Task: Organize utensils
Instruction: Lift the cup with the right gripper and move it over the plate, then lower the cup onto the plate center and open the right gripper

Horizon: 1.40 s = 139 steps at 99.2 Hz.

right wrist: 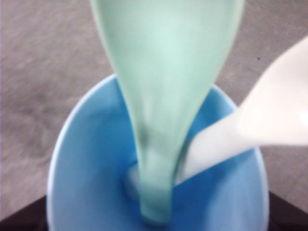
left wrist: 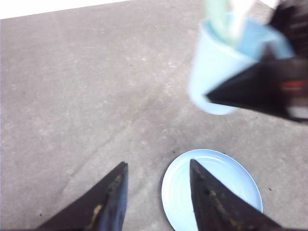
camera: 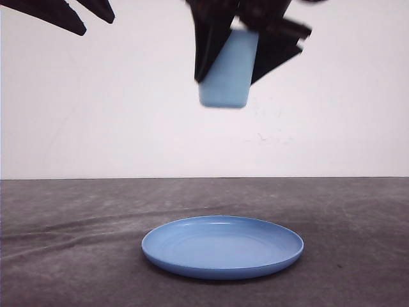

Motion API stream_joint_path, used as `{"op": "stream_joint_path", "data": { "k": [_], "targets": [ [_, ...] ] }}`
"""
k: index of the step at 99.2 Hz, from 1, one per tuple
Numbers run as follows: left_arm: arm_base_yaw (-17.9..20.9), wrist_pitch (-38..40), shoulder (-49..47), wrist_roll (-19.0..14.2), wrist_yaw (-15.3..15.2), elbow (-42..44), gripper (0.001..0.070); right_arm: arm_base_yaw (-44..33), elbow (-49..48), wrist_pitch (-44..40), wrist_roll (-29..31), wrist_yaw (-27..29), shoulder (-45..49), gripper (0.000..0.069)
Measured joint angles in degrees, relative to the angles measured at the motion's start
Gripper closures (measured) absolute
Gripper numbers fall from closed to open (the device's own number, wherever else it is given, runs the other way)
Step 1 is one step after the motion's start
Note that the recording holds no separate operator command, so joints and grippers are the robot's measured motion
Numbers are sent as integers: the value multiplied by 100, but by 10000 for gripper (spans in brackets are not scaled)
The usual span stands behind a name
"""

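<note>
Here the biggest thing is the grey table (camera: pixel 57 256), far below both grippers, with the round blue plate (camera: pixel 222 246) lying flat on it almost straight under the right gripper (camera: pixel 239 54). That gripper hangs high and is closed around the light blue cup (camera: pixel 225 73), one dark finger on each side of it, the cup upright or nearly so.

Inside the cup stand the utensils. In the right wrist view the mint-green spoon (right wrist: pixel 163 96) has its handle down at the cup's floor and its bowl up toward the camera, and the white fork (right wrist: pixel 240 130) leans against the rim beside it, the two handles touching at the bottom. The fork's tines are out of frame.

The left gripper (left wrist: pixel 156 192) is spread wide with nothing between its fingers, off to the side of the cup and also well above the plate.

Judging by this, the step is carrying the loaded cup. It goes best if the cup is kept level and moved smoothly, since the tall utensils could tip out. Lower it until the base meets the surface before releasing.
</note>
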Motion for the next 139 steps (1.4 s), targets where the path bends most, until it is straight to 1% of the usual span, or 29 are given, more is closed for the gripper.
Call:
{"op": "stream_joint_path", "data": {
  "k": [20,30,51,69,81,102,123,139],
  "targets": [
    [0,42,0,0,0,0,476,133,2,-363,-24,22,-177,274],
    [0,39,0,0,-2,0,476,258,-155,-243,-22,44,-173,274],
    [0,37,0,0,0,0,476,645,-1130,365,111,175,-168,274],
    [0,37,0,-2,0,0,476,946,-2105,1473,393,431,-157,274],
    [0,39,0,-2,0,0,476,984,-2509,1985,557,476,-57,274],
    [0,37,0,-2,0,0,476,977,-2555,2356,632,636,315,274],
    [0,37,0,0,0,0,476,1014,-2555,2430,699,643,678,274],
    [0,35,0,-2,0,0,476,1049,-2555,2461,721,741,691,276]
  ]
}}
